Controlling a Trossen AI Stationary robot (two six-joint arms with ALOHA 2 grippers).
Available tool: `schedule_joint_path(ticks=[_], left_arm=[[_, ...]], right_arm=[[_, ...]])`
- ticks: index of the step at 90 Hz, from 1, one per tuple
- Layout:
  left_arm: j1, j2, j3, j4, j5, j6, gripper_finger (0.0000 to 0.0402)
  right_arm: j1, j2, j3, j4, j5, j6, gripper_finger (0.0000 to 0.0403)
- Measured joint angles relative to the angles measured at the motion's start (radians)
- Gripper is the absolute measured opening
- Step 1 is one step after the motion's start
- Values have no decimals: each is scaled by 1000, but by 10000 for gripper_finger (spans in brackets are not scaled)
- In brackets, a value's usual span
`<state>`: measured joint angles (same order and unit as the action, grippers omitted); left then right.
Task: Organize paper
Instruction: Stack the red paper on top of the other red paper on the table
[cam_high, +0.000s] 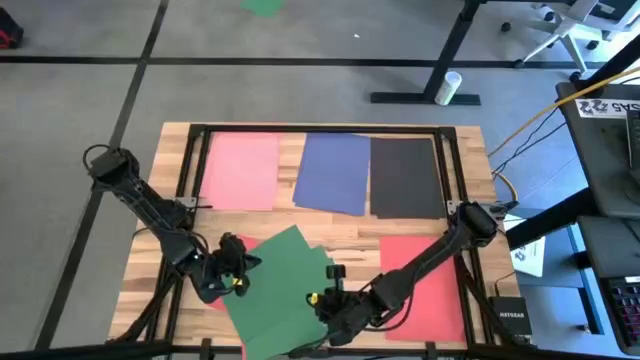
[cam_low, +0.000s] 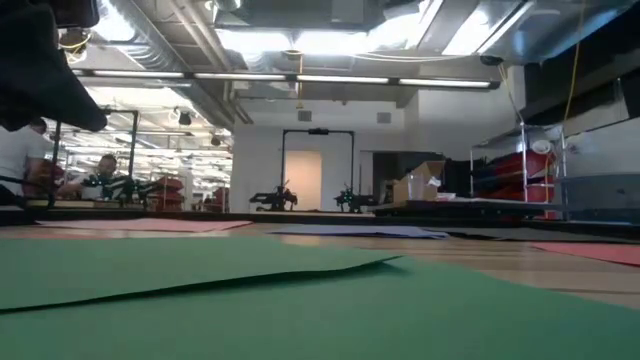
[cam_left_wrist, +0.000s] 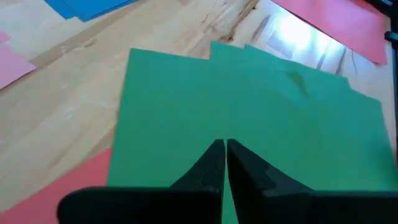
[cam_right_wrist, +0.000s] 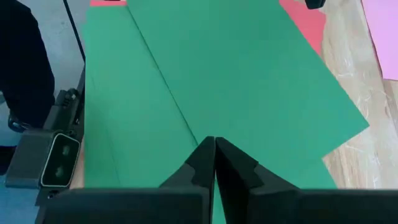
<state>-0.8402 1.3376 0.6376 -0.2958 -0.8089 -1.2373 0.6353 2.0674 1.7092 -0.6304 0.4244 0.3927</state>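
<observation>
Wooden table (cam_high: 340, 236) | left gripper (cam_left_wrist: 224, 148) and right gripper (cam_right_wrist: 214, 144), fingers pressed together, hover above green sheets (cam_high: 285, 280) at 6 o'clock, seemingly to square the stack.

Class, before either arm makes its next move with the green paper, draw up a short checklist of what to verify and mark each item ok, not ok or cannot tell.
1. Left tool closed over the green sheets: ok, fingers together.
2. Right tool closed over the green sheets: ok, fingers together.
3. Either tool actually pinching paper: not ok, both hover above it.
4. Green sheets squared into one stack: not ok, edges fan out.
5. Pink sheet, blue sheet and black sheet lying flat along the far edge: ok.
6. Red sheet free of the right arm: not ok, the arm crosses over it.
</observation>
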Motion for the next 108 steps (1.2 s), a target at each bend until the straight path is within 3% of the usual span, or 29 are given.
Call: schedule_joint_path(ticks=[79,108], left_arm=[[0,0,-1,0,0,0,0],[0,0,-1,0,0,0,0]], right_arm=[[0,0,0,-27,-86,-1,2],[0,0,0,-27,-86,-1,63]])
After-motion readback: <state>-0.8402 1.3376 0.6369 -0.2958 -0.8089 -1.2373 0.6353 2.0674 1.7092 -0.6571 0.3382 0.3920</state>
